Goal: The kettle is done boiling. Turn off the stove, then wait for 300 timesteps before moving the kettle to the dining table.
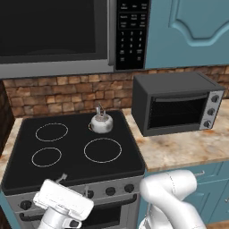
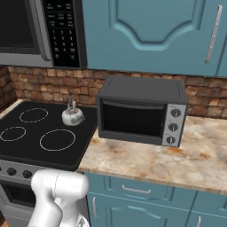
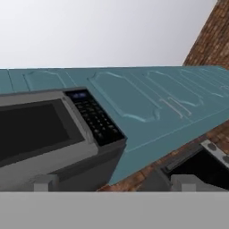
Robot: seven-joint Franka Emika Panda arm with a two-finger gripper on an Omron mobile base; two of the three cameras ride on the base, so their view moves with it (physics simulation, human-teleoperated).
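Place: home kitchen.
Cooking: stove (image 1: 74, 150), microwave (image 1: 53, 36) above, toaster oven (image 1: 176, 107).
Fittings: teal cabinets (image 2: 150, 31), brick backsplash (image 1: 67, 96), marbled counter (image 2: 177, 162).

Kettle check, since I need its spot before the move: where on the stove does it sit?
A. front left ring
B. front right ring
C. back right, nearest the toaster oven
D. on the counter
C: the kettle sits at the stove's back right corner, beside the toaster oven.

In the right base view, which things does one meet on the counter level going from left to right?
Stove → kettle → toaster oven → bare stone counter.
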